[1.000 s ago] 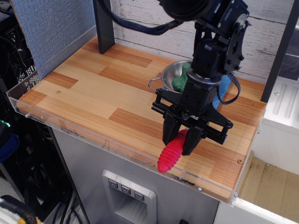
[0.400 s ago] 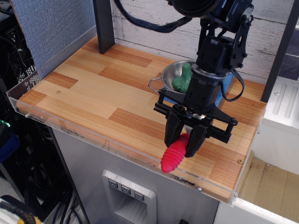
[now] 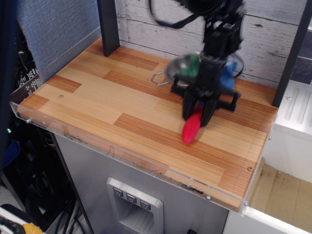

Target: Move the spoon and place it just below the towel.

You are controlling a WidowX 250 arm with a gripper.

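My gripper is shut on the spoon, whose thick red handle hangs down and forward from between the fingers, just above the wooden table. The spoon's metal bowl is hidden between the fingers. The frame is motion-blurred. The blue towel lies behind the gripper at the back right, mostly hidden by the arm. The gripper and spoon are in front of the towel, close to its near edge.
A two-handled steel bowl with a green toy in it stands at the back, left of the towel. A dark post rises at the back left. A clear plastic lip runs along the table's front edge.
The gripper has moved away from the front edge, back and down toward the towel, carrying the spoon with it. The red handle no longer hangs over the front lip.
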